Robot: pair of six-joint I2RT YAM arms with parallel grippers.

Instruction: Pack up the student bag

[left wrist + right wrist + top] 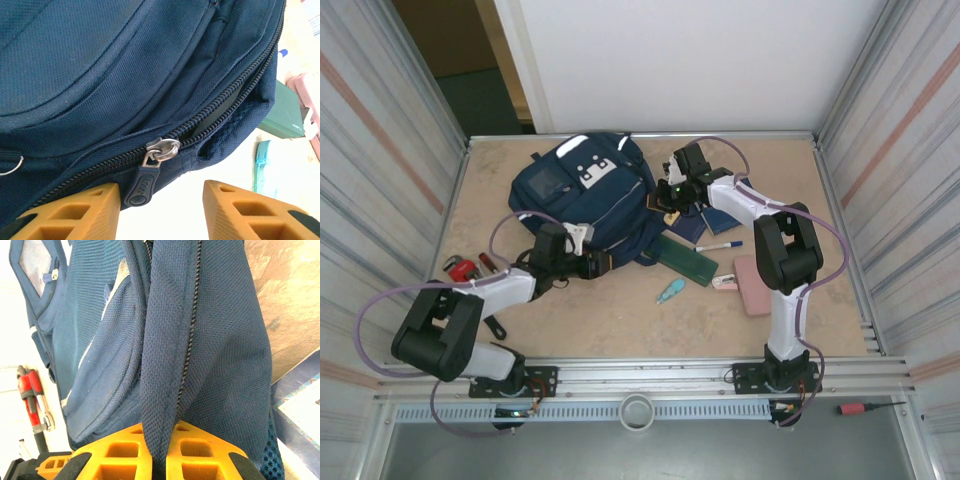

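Looking down the left wrist camera, I have the left gripper [161,200] with its jaws parted to a middling gap and nothing held between them. The two orange fingers [85,212] stand apart. The black zipper pull [142,182] dangles into the gap, just beside the finger on the left of that view; I cannot tell whether it touches. Directly above the jaws is the metal slider [162,148] on the student bag [100,65]. The zip is parted on the far side of the slider and closed on the other. Beyond the other finger, a green case [285,117] and a turquoise item [262,165] lie on the table.

On the right wrist camera, the right gripper [160,440] has its jaws pinched tight on a fold of the bag's [210,340] fabric, which rises straight up out of the grip with a zip line along it. A red-handled tool [30,400] lies off to one side, past the bag.

From above, the bag [585,195] lies between the two, with the left gripper [578,258] at its near edge and the right gripper [670,205] at its right edge.
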